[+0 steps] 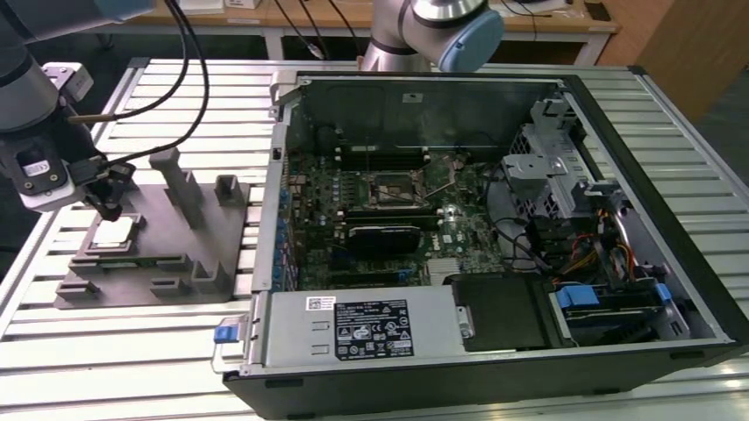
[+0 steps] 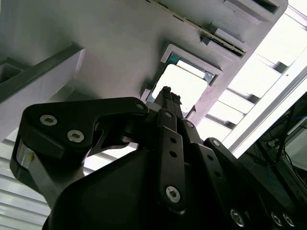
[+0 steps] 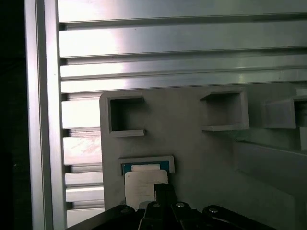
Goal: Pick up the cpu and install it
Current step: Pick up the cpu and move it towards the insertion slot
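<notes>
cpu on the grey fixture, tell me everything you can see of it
The cpu is a small flat square chip with a pale silver-grey metal top that looks bright in the second wrist view. In the first wrist view a thin blue-green edge shows along one side. It lies flat in a shallow square recess of the grey fixture, towards the exterior view's left of that fixture. The gripper hangs directly over it; whether they touch cannot be told.
</notes>
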Robot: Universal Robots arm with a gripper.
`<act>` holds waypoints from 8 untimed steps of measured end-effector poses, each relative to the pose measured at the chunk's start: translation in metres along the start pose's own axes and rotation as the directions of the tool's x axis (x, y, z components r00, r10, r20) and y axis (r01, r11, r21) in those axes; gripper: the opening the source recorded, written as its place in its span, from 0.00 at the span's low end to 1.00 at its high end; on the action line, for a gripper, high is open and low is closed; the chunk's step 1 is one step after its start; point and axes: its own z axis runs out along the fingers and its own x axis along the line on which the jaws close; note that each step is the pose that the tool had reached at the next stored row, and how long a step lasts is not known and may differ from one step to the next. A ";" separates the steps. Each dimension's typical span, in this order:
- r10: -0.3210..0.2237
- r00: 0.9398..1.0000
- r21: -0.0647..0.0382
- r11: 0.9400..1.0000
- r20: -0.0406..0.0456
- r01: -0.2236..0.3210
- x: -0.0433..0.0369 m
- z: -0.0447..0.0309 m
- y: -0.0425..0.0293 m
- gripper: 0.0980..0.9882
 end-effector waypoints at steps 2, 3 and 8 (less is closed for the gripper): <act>0.000 1.000 0.000 1.000 -0.001 0.000 0.0007 0.0016 -0.0001 0.01; 0.000 1.000 0.000 1.000 -0.001 0.000 0.0012 0.0024 -0.0002 0.01; 0.000 1.000 0.001 1.000 -0.001 0.000 0.0036 0.0069 -0.0006 0.01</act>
